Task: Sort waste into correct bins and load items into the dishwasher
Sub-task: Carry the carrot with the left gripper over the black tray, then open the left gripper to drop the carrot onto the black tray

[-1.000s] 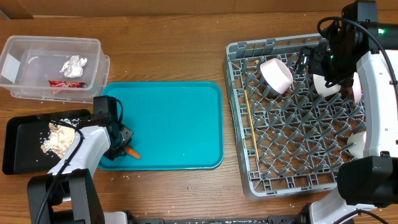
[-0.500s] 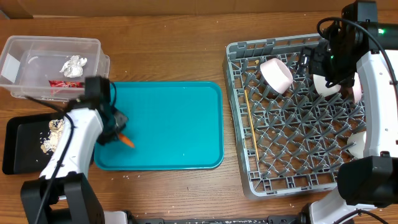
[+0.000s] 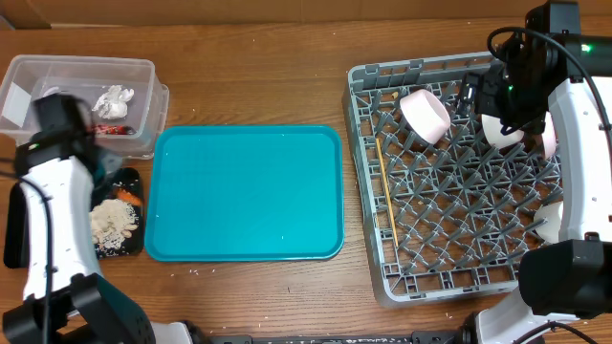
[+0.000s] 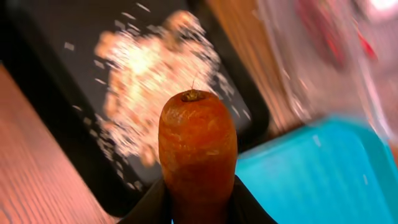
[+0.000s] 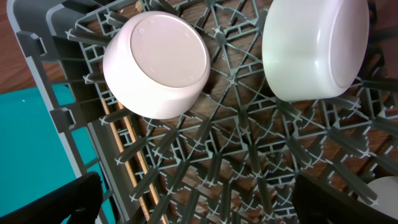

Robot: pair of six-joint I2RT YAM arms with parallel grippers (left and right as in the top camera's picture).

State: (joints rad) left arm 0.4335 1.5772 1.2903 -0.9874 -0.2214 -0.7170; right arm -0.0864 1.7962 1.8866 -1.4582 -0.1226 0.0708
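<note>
My left pincer (image 4: 199, 202) was clenched on the small orange carrot (image 4: 198, 146), which stuck out from between my fingers. Beneath it lay the black tray (image 4: 56, 68) with the rice scraps (image 4: 155, 81). The teal serving tray (image 4: 323, 168) was just beside it. My right pincer (image 5: 199, 205) hung spread wide above the grey dish rack (image 5: 43, 56), over a white cup (image 5: 158, 62) and a bowl (image 5: 311, 50) among its pegs.

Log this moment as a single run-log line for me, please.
left gripper: shut on carrot, over black tray | right gripper: open, over grey dish rack
</note>
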